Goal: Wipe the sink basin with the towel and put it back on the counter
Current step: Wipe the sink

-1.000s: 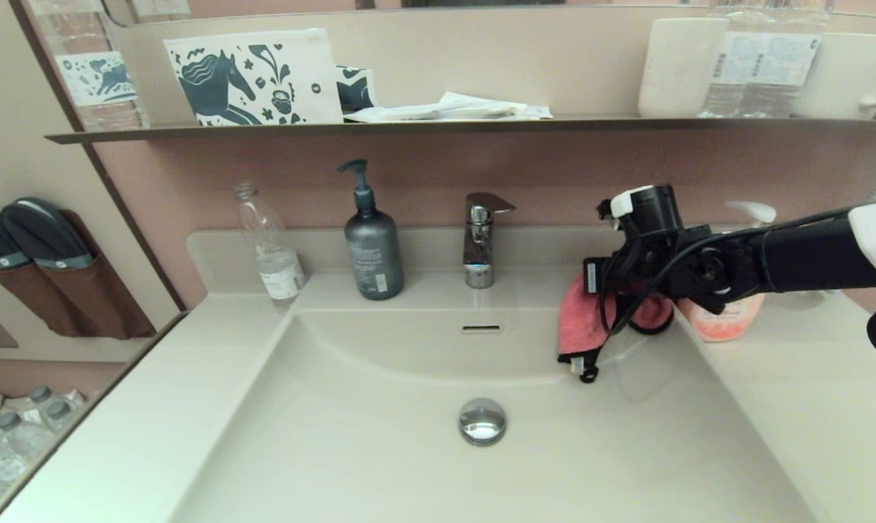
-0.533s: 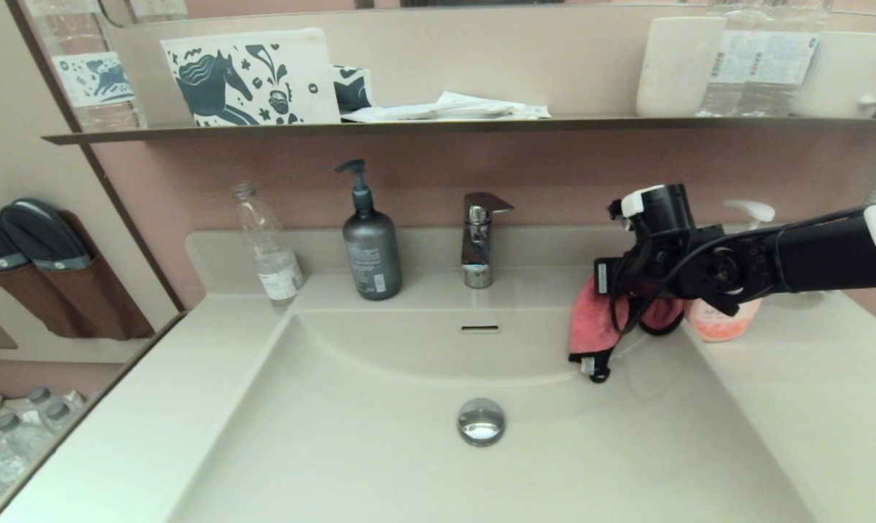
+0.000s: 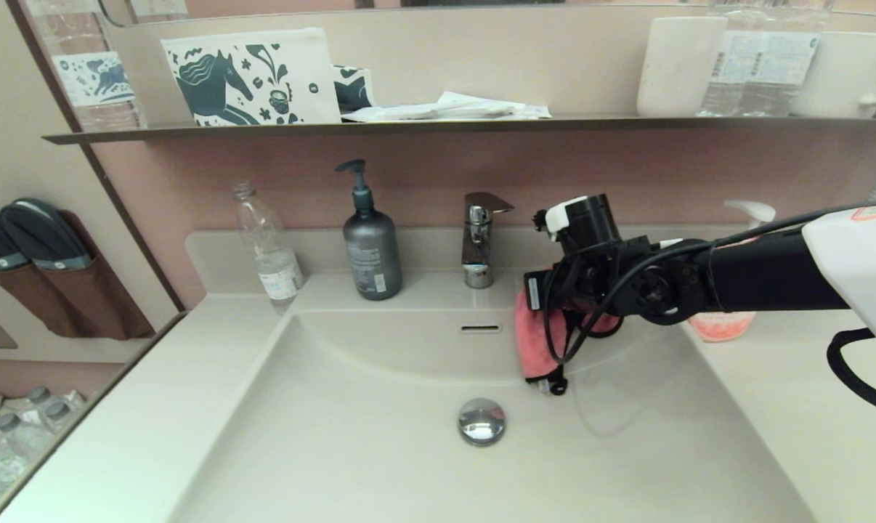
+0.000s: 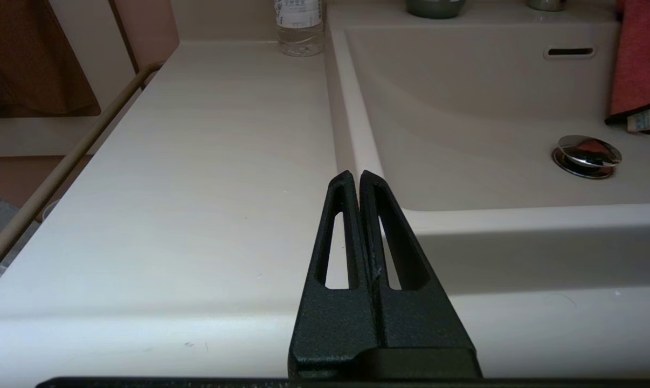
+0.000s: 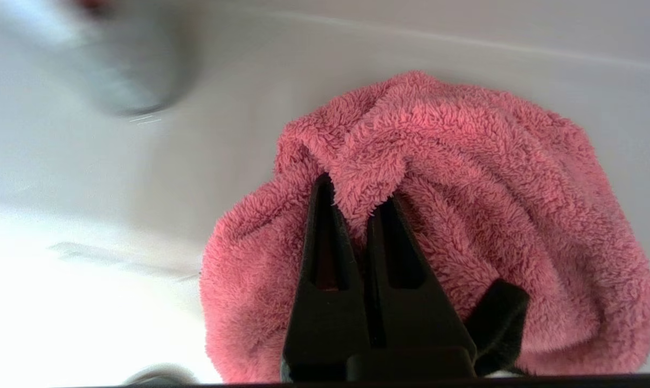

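Over the sink basin [image 3: 380, 450] we find the right arm reaching in from the right, its right gripper [image 5: 357, 194] pinched tight on a fold of the towel [image 3: 532, 341]. That coral cloth hangs bunched with its long axis near vertical, black-trimmed corner and white tag lowest, just above and right of the drain plug [image 3: 481, 421], in front of the curved back wall; whether it touches the wall we cannot tell. Close behind stand the faucet [image 3: 479, 240], grey pump bottle [image 3: 371, 250] and clear bottle [image 3: 267, 247]; the pink soap bottle [image 3: 721, 323] sits partly hidden by the arm. The left gripper [image 4: 357, 180] (fingers pressed together, empty) hovers at the counter [image 4: 195, 161] edge beside the basin.
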